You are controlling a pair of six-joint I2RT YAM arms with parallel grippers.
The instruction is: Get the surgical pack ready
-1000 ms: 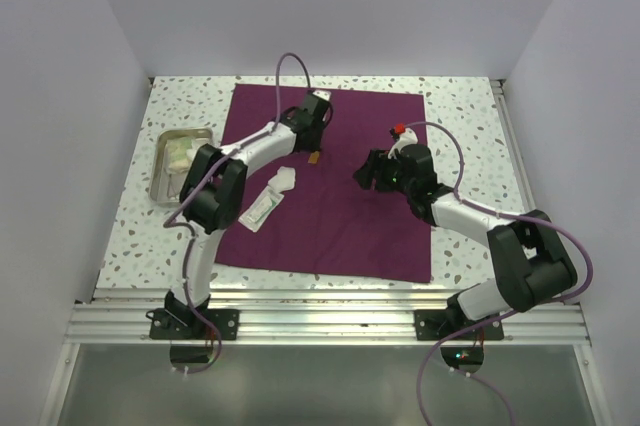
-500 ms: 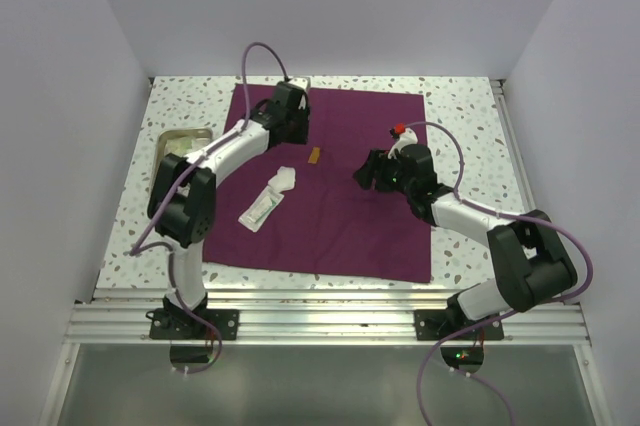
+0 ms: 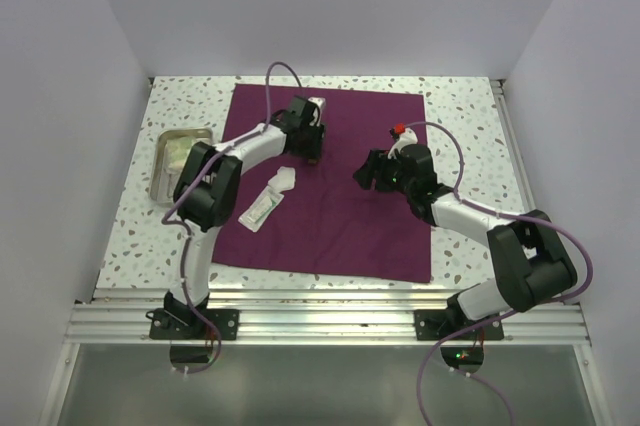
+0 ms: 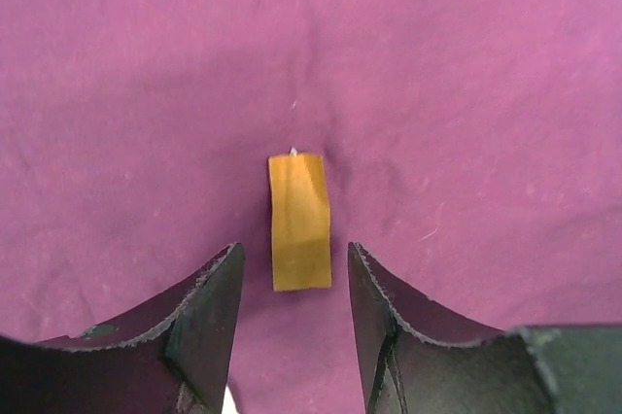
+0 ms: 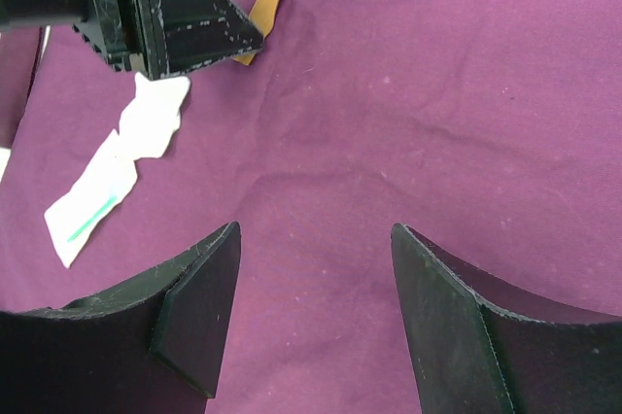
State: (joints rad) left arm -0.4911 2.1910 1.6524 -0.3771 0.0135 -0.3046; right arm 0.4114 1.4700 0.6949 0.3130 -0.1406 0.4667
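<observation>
My left gripper (image 4: 293, 257) has changed most in the last second. 1 second ago it hung shut just above the small orange strip on the purple cloth (image 3: 340, 226). Then the arm swung away to the left, and now it is back over the small orange strip (image 4: 299, 220). Its jaws have parted and hold nothing. In the left wrist view the strip lies flat on the cloth, its near end between the 2 fingertips and touching neither. The strip itself has not moved.

My right gripper (image 5: 316, 231) has stayed where it was, hovering right of centre over the cloth with its jaws wide apart and empty.

The pack is not yet assembled. The cloth lies spread open on the table (image 3: 130, 236). The white packet (image 3: 266, 198) rests on its left half, and the steel tray (image 3: 160, 161) sits on the bare table just off its left edge. The tray holds something pale that I cannot make out.

I read this as lining up to pick the strip. It is thin and flat, so the fingers may pinch cloth with it.
</observation>
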